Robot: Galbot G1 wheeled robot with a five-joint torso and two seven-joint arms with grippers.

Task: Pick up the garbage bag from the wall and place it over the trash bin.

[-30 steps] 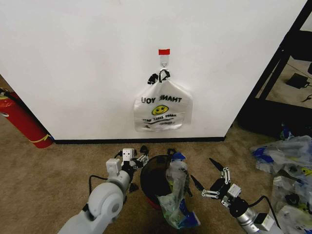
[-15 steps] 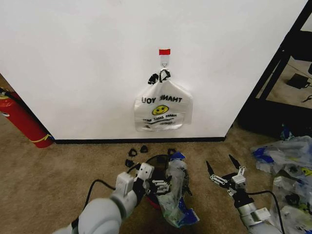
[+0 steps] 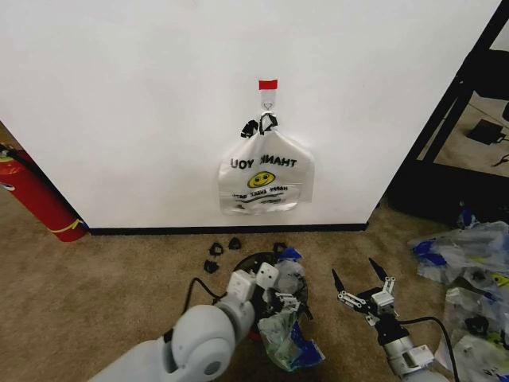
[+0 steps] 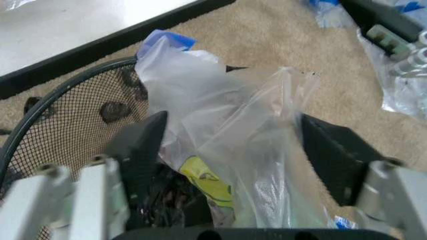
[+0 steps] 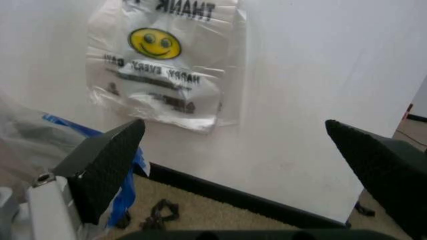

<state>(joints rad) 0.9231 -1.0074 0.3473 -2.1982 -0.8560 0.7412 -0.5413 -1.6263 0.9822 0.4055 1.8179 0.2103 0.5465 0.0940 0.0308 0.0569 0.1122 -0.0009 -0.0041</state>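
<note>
Right gripper (image 5: 233,165) with its 2 black fingers (image 5: 107,160) spread wide, THANK YOU smiley bag (image 5: 163,60) hanging on the white wall (image 5: 313,90), black baseboard (image 5: 240,197), tan carpet (image 5: 200,222), see-through garbage bag (image 5: 40,145) with blue patches at the edge, small black scrap (image 5: 161,211) on the carpet

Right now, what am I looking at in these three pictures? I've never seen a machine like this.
It is a wheeled robot with two arms. One picture comes from a camera on its head; the other two from cameras on its wrists. In the head view, the left gripper reaches over the trash bin, a black mesh basket on the carpet. Its open fingers sit either side of the garbage bag, thin clear plastic draped on the bin's rim; the left wrist view shows this close up. The right gripper hovers open beside the bin, holding nothing. Another smiley bag hangs from a hook on the wall.
</note>
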